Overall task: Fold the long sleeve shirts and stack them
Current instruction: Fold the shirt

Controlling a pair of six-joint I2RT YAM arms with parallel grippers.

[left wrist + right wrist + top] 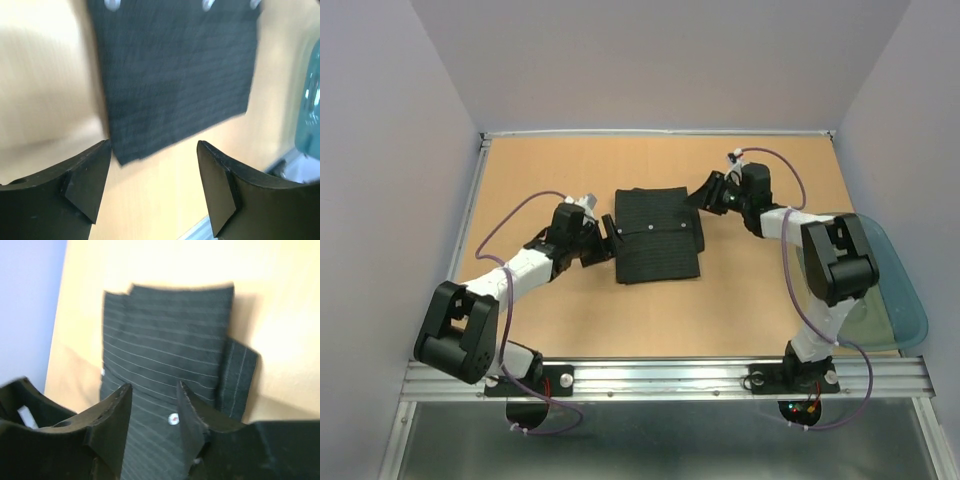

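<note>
At tabletop (540, 170) centre, the long sleeve shirt (657, 235) is lying folded into a compact rectangle. I am flanking it, presumably to square its edges: left end effector (155, 150) spread wide off its left edge, right end effector (152, 390) narrowly spread over its right edge (pinching nothing). Tabletop is showing on every side, giving room for moving.

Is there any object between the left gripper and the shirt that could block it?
No, nothing visible does. The left gripper is open, and only bare table lies between its fingers and the near corner of the shirt.
</note>
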